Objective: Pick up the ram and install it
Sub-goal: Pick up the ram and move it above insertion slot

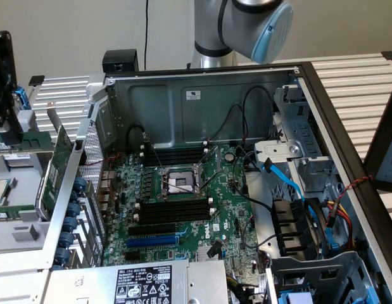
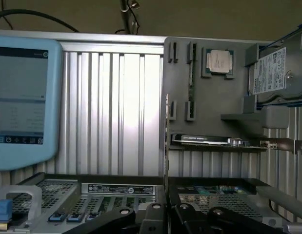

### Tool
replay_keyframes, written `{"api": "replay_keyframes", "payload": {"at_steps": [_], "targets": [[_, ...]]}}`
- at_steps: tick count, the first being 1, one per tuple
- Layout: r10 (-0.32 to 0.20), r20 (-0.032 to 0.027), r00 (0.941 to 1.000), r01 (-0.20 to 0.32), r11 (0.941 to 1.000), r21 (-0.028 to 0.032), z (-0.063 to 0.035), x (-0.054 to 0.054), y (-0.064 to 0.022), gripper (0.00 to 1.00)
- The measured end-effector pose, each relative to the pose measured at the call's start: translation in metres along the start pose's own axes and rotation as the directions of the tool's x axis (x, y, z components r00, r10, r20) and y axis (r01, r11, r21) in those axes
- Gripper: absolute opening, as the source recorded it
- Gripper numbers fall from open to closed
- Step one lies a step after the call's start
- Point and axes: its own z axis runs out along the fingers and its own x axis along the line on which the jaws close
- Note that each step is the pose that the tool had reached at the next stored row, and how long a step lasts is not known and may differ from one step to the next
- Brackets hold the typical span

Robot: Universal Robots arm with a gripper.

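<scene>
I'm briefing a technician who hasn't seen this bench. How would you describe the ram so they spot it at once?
Find the grey plastic parts holder that also carries a silver hard drive. Next to its square silver processor chip, another stick stands on edge between two grey clips; the ram is the one held in the gripper's fingers. It is a thin green strip, unlike the longer expansion card with its metal bracket.

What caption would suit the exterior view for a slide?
Open computer case with the motherboard exposed, black memory slots beside the processor socket, and the robot arm behind the case.
</scene>
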Motion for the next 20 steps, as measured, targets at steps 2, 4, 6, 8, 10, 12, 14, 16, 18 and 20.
{"api": "replay_keyframes", "payload": {"at_steps": [2, 4, 6, 8, 10, 12, 14, 16, 18, 20], "targets": [[-0.002, 0.0, 1.0, 0.002, 1.0, -0.0002, -0.0008, 0.0, -0.0071, 0.13], [-0.004, -0.0001, 1.0, 0.004, 1.0, -0.0004, -0.0015, 0.0, -0.0149, 0.13], [-0.006, 0.0, 1.0, 0.006, 1.0, -0.0006, -0.002, 0.0, -0.0227, 0.13], [-0.007, -0.0001, 1.0, 0.007, 1.0, -0.0008, -0.0026, 0.0, -0.0307, 0.13], [-0.009, -0.0001, 1.0, 0.009, 1.0, -0.001, -0.0032, 0.0, -0.0384, 0.13], [-0.01, 0.0, 0.9999, 0.01, 0.9999, -0.001, -0.0038, 0.0, -0.0462, 0.13], [-0.012, 0.0, 0.9999, 0.012, 0.9999, -0.0011, -0.0044, 0.0, -0.0539, 0.13], [-0.014, -0.0002, 0.9999, 0.014, 0.9999, -0.0013, -0.0052, 0.0, -0.0616, 0.13], [-0.016, -0.0001, 0.9999, 0.016, 0.9999, -0.0014, -0.0058, 0.0, -0.0692, 0.13], [-0.017, -0.0001, 0.9999, 0.017, 0.9999, -0.0015, -0.0063, 0.0, -0.0771, 0.13]]}}
